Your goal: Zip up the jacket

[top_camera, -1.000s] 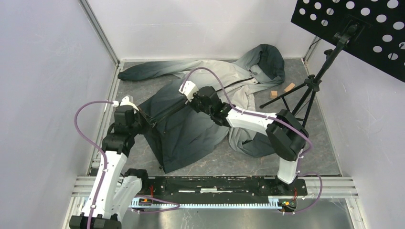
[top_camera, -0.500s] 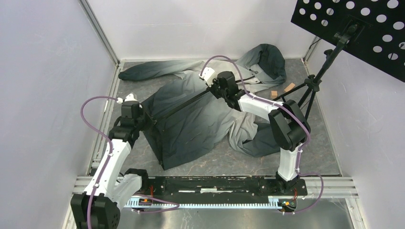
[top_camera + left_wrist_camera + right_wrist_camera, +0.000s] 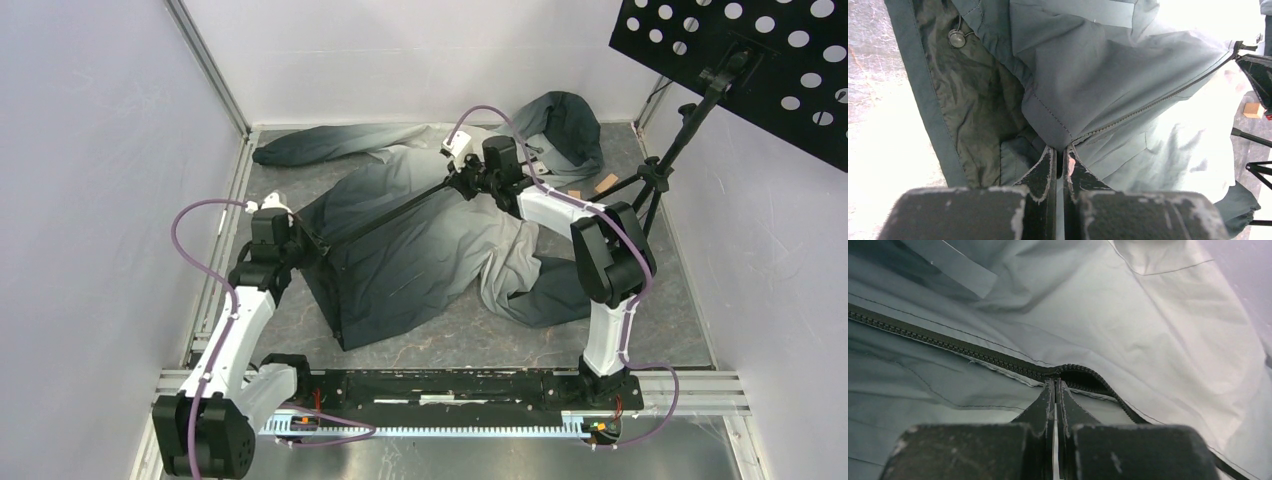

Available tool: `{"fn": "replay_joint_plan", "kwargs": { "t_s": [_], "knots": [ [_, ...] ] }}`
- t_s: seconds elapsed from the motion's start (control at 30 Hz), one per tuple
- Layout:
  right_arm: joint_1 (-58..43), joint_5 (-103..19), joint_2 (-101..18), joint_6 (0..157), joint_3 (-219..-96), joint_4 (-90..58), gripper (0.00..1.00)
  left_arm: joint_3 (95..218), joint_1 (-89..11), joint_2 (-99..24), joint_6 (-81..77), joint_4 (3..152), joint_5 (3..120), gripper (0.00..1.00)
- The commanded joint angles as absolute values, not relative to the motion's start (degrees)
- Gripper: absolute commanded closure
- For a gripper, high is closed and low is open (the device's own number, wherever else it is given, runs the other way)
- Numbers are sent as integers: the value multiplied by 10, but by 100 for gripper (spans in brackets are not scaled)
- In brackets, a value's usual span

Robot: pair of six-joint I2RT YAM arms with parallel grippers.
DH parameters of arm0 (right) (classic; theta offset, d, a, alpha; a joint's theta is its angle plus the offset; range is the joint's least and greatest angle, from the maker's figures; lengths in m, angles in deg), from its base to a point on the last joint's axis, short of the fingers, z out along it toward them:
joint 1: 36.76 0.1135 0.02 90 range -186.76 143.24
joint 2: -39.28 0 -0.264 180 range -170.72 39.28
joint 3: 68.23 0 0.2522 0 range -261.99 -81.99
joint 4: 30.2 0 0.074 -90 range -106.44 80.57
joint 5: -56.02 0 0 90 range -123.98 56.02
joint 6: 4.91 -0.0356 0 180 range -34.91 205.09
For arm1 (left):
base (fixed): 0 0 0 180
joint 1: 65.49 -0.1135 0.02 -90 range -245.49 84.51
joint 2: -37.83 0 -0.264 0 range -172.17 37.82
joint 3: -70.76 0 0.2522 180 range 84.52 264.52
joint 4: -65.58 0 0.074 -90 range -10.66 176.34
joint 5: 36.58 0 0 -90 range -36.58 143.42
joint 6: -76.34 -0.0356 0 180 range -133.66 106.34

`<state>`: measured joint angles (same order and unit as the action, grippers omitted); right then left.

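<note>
The jacket (image 3: 420,240), teal-grey fading to pale grey, lies spread across the table with its hood at the back. Its dark zipper (image 3: 390,215) runs taut between my two grippers. My left gripper (image 3: 312,247) is shut on the jacket's bottom hem at the zipper's lower end (image 3: 1060,145). My right gripper (image 3: 458,180) is shut on the zipper slider (image 3: 1055,375) far up the zipper, near the collar. In the right wrist view the closed teeth (image 3: 948,342) run off to the left, and the two open sides part just right of the fingers.
A black tripod (image 3: 640,190) with a perforated black board (image 3: 760,60) stands at the right. Two small wooden blocks (image 3: 592,188) lie near its legs. White walls close in the back and sides. A sleeve (image 3: 320,145) stretches along the back left.
My right gripper has slid up along the zipper toward the hood, closing more of it. The left gripper has kept its hold at the hem, shifting slightly.
</note>
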<state>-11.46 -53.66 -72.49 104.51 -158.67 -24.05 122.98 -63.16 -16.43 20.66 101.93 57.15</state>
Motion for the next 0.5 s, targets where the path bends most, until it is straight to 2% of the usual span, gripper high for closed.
{"fn": "replay_joint_plan", "kwargs": {
  "t_s": [0.0,0.1,0.23,0.3,0.37,0.47],
  "knots": [
    [-99,-563,-709,944,-1576,-304,100,1236,-654,-142,169,1044,589,98],
    [-47,-586,-706,838,-1554,-378,100,1238,-654,-140,167,1058,601,98],
    [-39,-548,-694,783,-1513,-421,100,1255,-654,-115,171,1119,512,98],
    [-39,-553,-698,793,-1507,-421,100,1258,-671,-93,180,1134,478,90],
    [-36,-552,-702,813,-1513,-398,100,1261,-670,-77,182,1132,470,96],
    [-19,-542,-697,831,-1507,-393,100,1255,-671,-80,192,1111,499,98]
  ]
}}
